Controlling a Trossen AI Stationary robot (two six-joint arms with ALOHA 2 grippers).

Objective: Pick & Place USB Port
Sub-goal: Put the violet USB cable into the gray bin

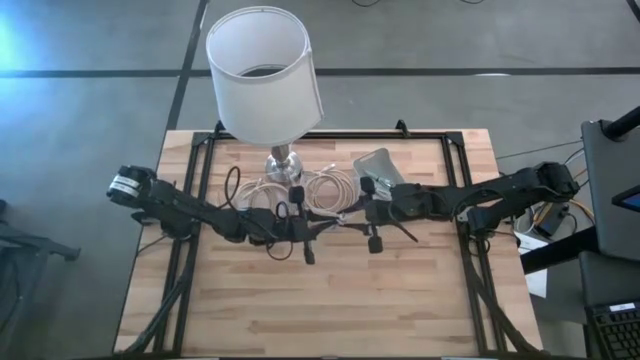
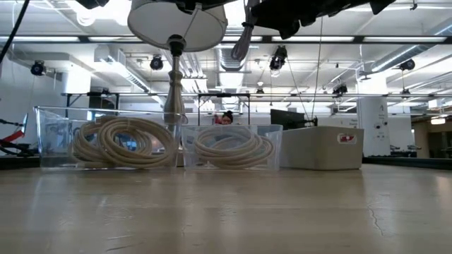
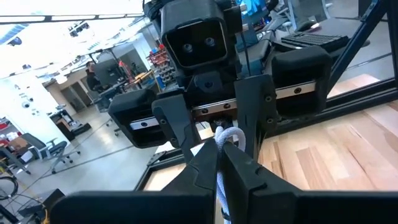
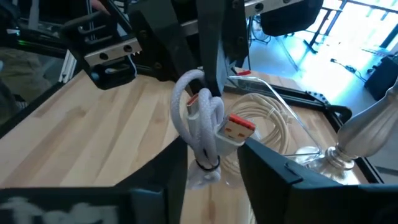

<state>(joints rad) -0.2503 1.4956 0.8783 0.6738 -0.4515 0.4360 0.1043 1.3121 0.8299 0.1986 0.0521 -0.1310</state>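
A white braided USB cable [image 4: 202,124], wound into a small bundle with a dark tie [image 4: 208,165], hangs in the air above the table's middle. Its orange-tongued plug [image 4: 235,129] sticks out sideways. My left gripper [image 3: 219,155] is shut on the bundle; it reaches in from the table's left [image 1: 318,226]. My right gripper [image 4: 211,168] faces it from the right [image 1: 352,220], open, with one finger on each side of the bundle's lower part. Both grippers are well above the table and barely show in the low view. My left gripper pinches the bundle's upper loop [image 4: 198,79] between its two fingers, coming level from the table's left. The cable is lifted clear and hangs below the fingers. My right gripper's fingers [image 4: 267,168] stand close beside the bundle; I cannot tell whether they touch it.
A lamp with a white shade [image 1: 262,75] stands on a metal base [image 1: 283,165] at the far middle. Beside it, clear bins [image 2: 49,116] hold coiled cream cables [image 2: 127,141] [image 2: 233,147], and a white box [image 2: 321,147] sits to their right. The near half of the wooden table [image 1: 330,310] lies bare.
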